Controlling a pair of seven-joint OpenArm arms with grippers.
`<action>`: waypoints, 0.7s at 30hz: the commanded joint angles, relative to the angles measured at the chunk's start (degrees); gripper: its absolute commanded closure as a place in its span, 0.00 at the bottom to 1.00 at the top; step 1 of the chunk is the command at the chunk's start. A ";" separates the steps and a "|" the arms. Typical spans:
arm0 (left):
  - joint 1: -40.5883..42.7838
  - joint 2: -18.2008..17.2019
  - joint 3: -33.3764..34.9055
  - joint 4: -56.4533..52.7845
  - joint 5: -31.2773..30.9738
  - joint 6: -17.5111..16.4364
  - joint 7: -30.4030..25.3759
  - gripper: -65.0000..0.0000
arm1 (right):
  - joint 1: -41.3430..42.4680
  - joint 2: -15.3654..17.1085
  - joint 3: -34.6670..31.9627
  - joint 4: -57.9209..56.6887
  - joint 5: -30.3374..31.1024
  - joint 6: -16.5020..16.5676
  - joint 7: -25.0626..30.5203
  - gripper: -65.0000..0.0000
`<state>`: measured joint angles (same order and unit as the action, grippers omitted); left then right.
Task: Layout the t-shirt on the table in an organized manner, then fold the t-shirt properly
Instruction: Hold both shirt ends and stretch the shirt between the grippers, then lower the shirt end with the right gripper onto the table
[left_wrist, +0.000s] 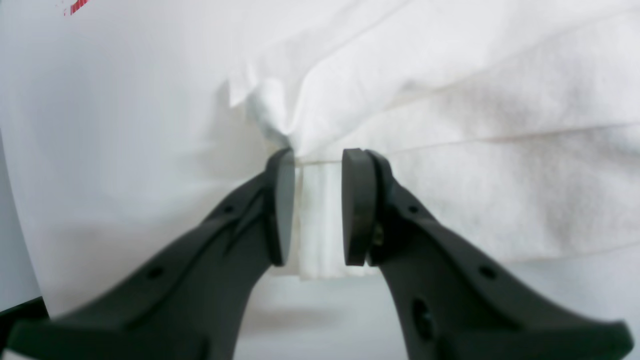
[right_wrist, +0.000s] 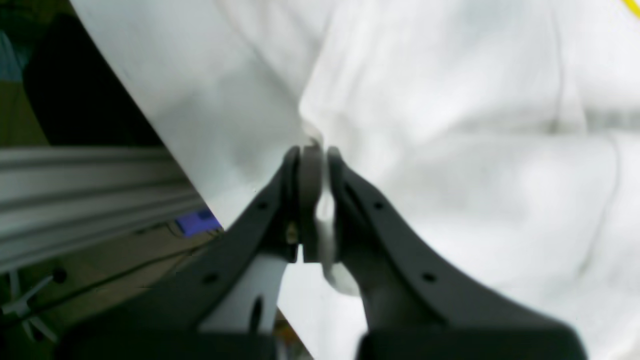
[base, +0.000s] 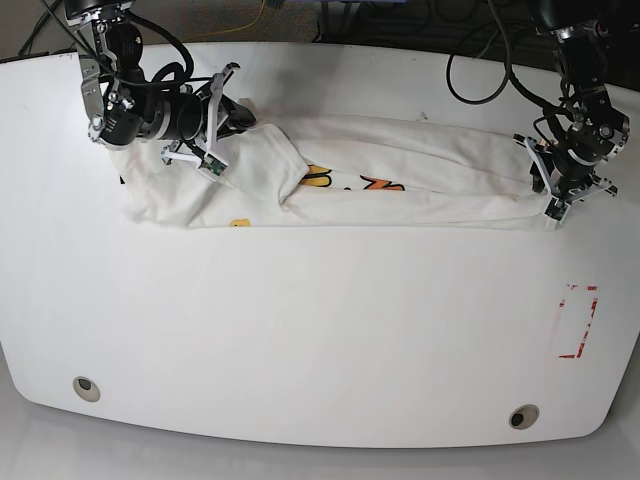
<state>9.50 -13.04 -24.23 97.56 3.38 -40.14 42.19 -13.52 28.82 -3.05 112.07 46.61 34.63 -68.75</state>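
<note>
The white t-shirt (base: 420, 170) lies crumpled in a long band across the far half of the table (base: 300, 330), with orange and yellow print (base: 375, 184) showing in its folds. At the band's right end, my left gripper (base: 548, 190) holds a folded edge of the t-shirt (left_wrist: 475, 125). In the left wrist view this gripper (left_wrist: 317, 210) has its pads narrowly apart with a thick strip of cloth filling the gap. My right gripper (base: 228, 112) is at the band's left end. In the right wrist view the right gripper (right_wrist: 314, 200) is shut on a pinch of the t-shirt (right_wrist: 450, 150).
A red tape rectangle (base: 578, 322) marks the table at the right. Two round grommet holes (base: 86, 387) (base: 522, 416) sit near the front edge. Cables hang behind the table's far edge. The table's far edge (right_wrist: 165, 145) runs close beside the right gripper.
</note>
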 joint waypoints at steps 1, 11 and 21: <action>-0.66 -0.81 -0.17 0.24 -0.34 0.14 -0.83 0.77 | 0.38 1.29 0.37 1.12 0.82 0.31 1.01 1.00; -0.66 -0.81 -0.17 -1.87 -0.34 0.14 -0.83 0.77 | -1.21 3.14 0.28 1.03 0.73 0.31 0.93 1.00; -0.66 -0.81 -0.17 -1.87 -0.26 0.14 -0.83 0.77 | -4.37 3.23 0.28 1.03 0.73 0.14 0.84 0.57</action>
<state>9.50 -12.99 -24.18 94.78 3.42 -40.12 42.24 -17.72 31.24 -3.11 112.07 46.61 34.54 -68.60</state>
